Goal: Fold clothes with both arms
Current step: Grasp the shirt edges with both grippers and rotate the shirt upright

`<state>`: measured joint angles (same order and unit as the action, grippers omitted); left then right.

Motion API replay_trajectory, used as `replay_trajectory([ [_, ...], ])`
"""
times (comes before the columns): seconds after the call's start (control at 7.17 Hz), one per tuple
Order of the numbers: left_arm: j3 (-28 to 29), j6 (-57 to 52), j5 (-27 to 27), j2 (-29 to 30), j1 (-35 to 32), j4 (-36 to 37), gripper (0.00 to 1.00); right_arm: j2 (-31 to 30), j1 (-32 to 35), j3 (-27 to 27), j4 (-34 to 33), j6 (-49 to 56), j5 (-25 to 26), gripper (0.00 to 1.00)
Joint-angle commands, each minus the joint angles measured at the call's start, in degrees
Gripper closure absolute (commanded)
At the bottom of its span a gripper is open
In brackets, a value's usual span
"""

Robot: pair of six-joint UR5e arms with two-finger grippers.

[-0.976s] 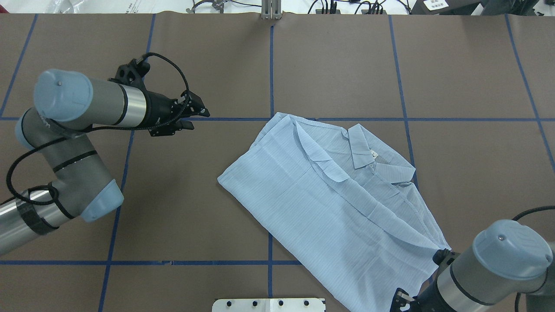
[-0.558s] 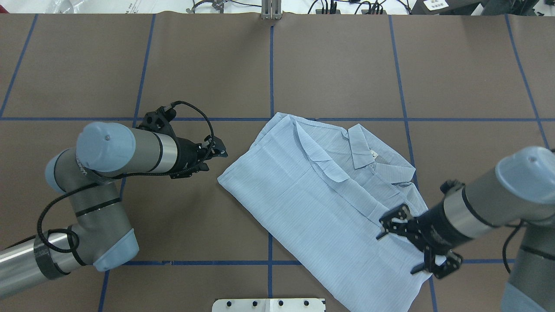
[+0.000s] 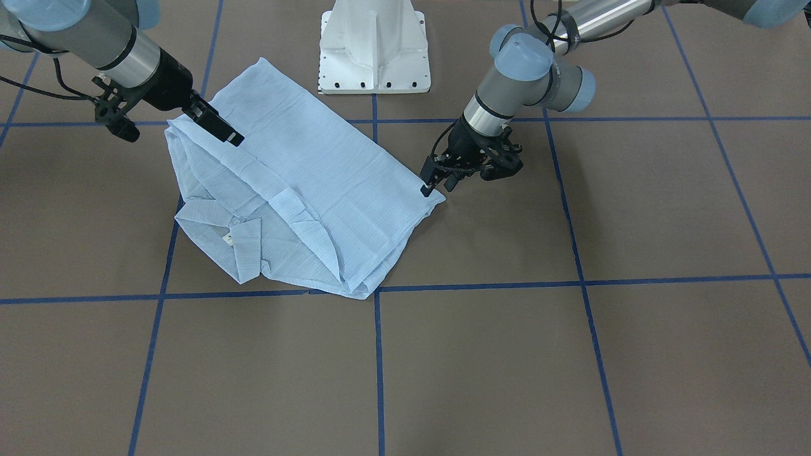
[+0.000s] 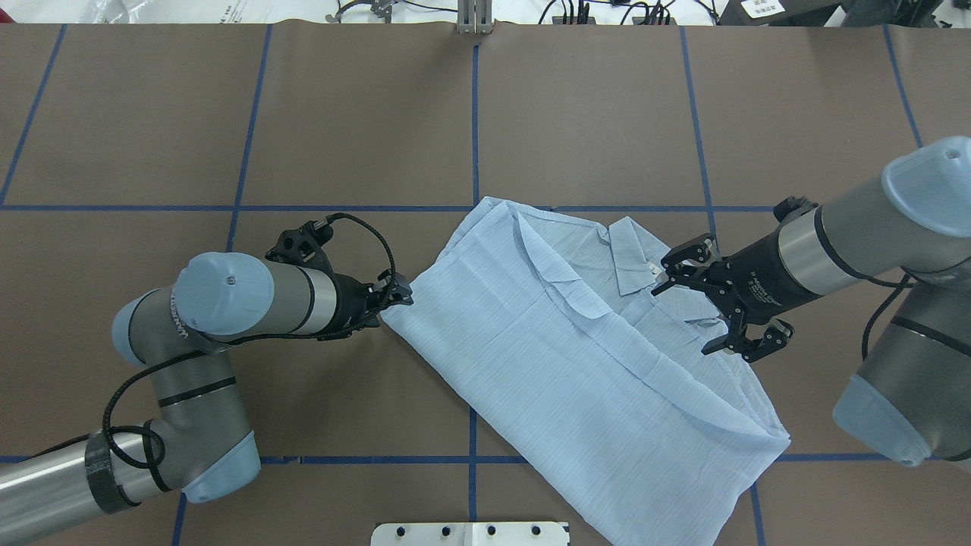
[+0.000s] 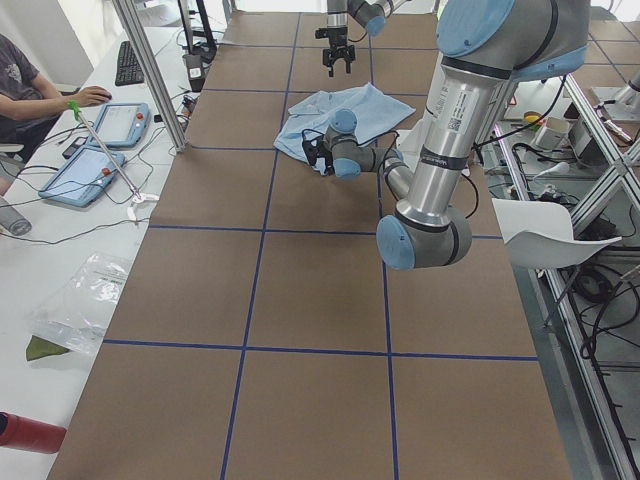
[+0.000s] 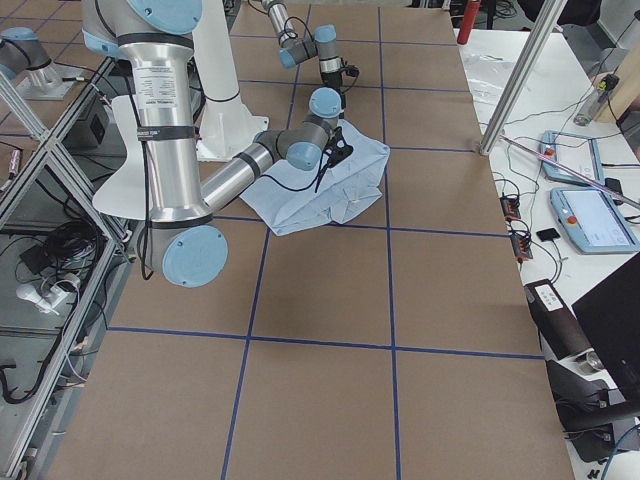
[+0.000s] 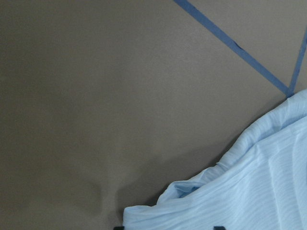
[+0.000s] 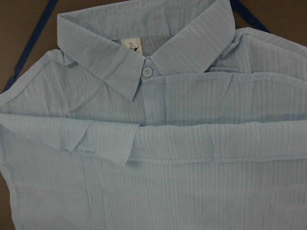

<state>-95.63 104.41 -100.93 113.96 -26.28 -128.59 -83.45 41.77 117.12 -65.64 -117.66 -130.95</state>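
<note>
The pale blue striped shirt [image 4: 561, 356] lies partly folded on the brown table, collar [image 4: 633, 254] toward the far right, and also shows in the front view [image 3: 304, 177]. My left gripper [image 4: 400, 293] is low at the shirt's left corner [image 3: 436, 196], open, and the left wrist view shows that corner [image 7: 230, 196] between the fingertips. My right gripper [image 4: 683, 318] is wide open and empty, hovering over the shoulder beside the collar, which fills the right wrist view [image 8: 139, 52]. It also shows in the front view [image 3: 184, 138].
The white pedestal base [image 3: 374, 47] stands at the robot's side of the table, just behind the shirt's hem. Blue tape lines [image 4: 474, 129] grid the brown table cover. In the left side view an operator [image 5: 25, 85] sits with tablets beside the table.
My left gripper moved down and right to the shirt's left corner. My right arm swung from the shirt's near hem across it to above the collar side. Both grippers stayed open.
</note>
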Motion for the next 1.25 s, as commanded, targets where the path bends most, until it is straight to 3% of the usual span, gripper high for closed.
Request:
replay_trajectory([
  [0.0, 1.2, 0.0, 0.0, 0.5, 0.6, 0.0, 0.32, 0.2, 0.2, -1.0, 0.0, 0.8, 0.1, 0.0],
  [0.28, 2.3, 0.0, 0.0, 1.3, 0.7, 0.0, 0.39, 1.3, 0.4, -1.9, 0.0, 0.8, 0.5, 0.0],
  [0.42, 2.3, 0.0, 0.3, 1.3, 0.7, 0.0, 0.48, 1.3, 0.6, -1.7, 0.0, 0.8, 0.4, 0.0],
  [0.56, 2.3, 0.1, 0.3, 1.2, 0.7, 0.1, 0.61, 1.4, 0.6, -1.5, 0.0, 0.8, 0.4, 0.0],
  [0.7, 2.3, 0.0, 0.3, 1.2, 0.6, 0.6, 0.91, 2.7, 0.9, -1.2, 0.0, 0.7, -0.2, 0.0],
  [0.84, 2.1, -0.2, 0.2, 1.0, 0.5, 0.9, 1.0, 2.6, 0.9, -1.3, 0.0, 0.7, -0.3, 0.0],
  [1.12, 2.0, -4.9, 0.1, 1.0, -3.4, 0.9, 1.0, 2.8, 0.8, -1.5, 0.0, 0.7, -0.3, 0.0],
])
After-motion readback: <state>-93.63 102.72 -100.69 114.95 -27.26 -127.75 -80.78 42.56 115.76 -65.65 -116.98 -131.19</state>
